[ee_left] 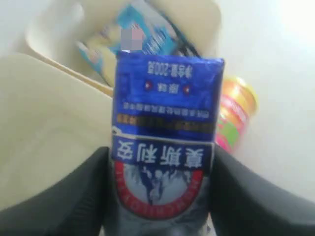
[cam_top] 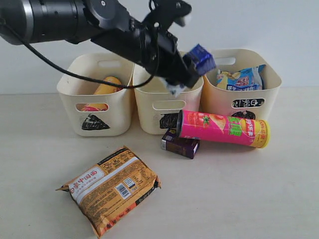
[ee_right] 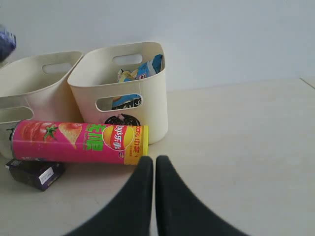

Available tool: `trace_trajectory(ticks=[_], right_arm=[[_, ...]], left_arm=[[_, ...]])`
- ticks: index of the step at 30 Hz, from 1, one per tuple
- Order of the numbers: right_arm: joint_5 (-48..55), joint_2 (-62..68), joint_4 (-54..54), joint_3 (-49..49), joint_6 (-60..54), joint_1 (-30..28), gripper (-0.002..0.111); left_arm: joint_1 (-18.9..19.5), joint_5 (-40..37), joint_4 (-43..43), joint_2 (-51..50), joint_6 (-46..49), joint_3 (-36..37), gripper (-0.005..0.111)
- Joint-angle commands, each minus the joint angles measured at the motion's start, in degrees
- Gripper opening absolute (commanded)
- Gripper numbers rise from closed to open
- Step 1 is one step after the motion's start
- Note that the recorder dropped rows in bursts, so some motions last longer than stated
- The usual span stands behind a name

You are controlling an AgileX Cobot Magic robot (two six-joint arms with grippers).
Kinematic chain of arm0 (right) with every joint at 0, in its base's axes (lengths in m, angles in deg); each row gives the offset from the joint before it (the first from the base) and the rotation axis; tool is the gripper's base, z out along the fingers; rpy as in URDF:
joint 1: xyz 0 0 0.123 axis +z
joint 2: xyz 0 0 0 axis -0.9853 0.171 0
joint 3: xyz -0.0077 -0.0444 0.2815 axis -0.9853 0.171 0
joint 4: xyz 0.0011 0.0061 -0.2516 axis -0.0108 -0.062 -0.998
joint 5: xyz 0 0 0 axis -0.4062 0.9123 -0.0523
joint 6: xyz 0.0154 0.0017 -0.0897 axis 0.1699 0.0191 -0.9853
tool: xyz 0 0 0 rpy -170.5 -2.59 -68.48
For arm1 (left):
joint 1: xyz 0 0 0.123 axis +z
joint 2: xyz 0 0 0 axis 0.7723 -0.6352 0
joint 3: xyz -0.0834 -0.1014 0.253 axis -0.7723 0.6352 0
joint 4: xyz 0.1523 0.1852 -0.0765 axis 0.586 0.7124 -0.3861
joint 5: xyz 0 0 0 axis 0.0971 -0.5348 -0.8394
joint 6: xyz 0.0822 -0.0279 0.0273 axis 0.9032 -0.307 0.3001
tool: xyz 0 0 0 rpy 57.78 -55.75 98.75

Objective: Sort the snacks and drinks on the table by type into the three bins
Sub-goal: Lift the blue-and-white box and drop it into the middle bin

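My left gripper (cam_top: 197, 65) reaches in from the upper left and is shut on a small dark blue and white wrapped packet (cam_top: 202, 58) (ee_left: 167, 98). It holds the packet in the air over the rims where the middle bin (cam_top: 167, 107) and right bin (cam_top: 241, 92) meet. The left bin (cam_top: 94, 107) holds a yellow chip tube (cam_top: 107, 85). A blue noodle packet (cam_top: 241, 78) lies in the right bin. The pink chip tube (cam_top: 224, 128) (ee_right: 74, 142) lies on its side before the bins. My right gripper (ee_right: 154, 160) is shut and empty, up over the table, well away from the tube.
A dark small packet (cam_top: 180, 144) (ee_right: 34, 172) lies against the pink tube in front of the middle bin. The orange-brown noodle packet (cam_top: 112, 186) lies flat near the table's front. A pale wall stands behind the bins.
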Motion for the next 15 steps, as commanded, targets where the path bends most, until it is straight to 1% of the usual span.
trace_trajectory(ticks=[1, 3, 11, 15], right_arm=[[-0.03, -0.08, -0.26, 0.23, -0.04, 0.13, 0.0], [-0.03, -0.08, -0.26, 0.23, -0.04, 0.13, 0.0], [-0.03, -0.08, -0.26, 0.23, -0.04, 0.13, 0.0], [-0.03, -0.08, -0.26, 0.23, -0.04, 0.13, 0.0]], left_arm=[[0.01, 13.81, -1.17, 1.18, -11.75, -0.62, 0.004], [0.21, 18.22, -1.17, 0.6, -14.05, -0.92, 0.004], [0.21, 34.41, -1.17, -3.61, -14.25, -0.92, 0.004], [0.34, 37.32, -1.17, -5.91, -14.25, -0.92, 0.004]])
